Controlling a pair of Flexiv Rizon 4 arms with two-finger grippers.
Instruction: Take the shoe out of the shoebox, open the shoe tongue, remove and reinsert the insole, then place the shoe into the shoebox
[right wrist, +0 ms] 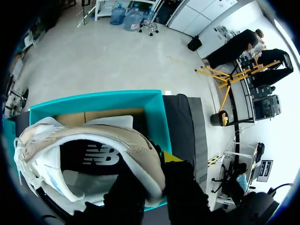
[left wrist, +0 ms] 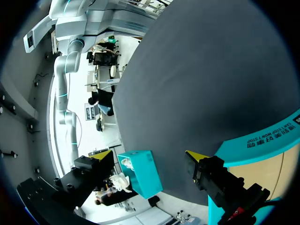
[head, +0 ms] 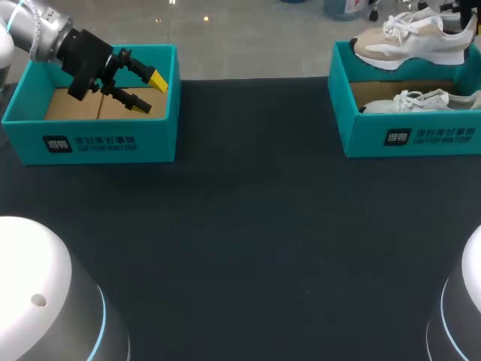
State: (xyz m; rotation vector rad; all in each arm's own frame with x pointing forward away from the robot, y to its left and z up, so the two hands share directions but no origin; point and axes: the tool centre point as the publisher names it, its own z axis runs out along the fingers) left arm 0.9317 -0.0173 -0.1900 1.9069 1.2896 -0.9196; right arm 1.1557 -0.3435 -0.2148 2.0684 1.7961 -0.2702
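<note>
Fingers [right wrist: 172,157] of the right gripper [right wrist: 157,176] pinch the beige sneaker [head: 406,41] by its heel rim above the teal shoebox [head: 421,135] at upper right, left fingers [head: 158,80] hanging spread at upper left, and such a thin hold could let it twist loose and drop onto the counter [head: 248,226].

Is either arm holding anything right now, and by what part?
The right tool grips the beige shoe by its heel end, above the box. The left tool holds nothing.

One dark tabletop [head: 248,226] carries two teal boxes, a left shoebox [head: 98,143] and a right shoebox [head: 409,137]. There are two shoes, a raised shoe [head: 412,43] and a lower shoe [head: 422,101].
</note>
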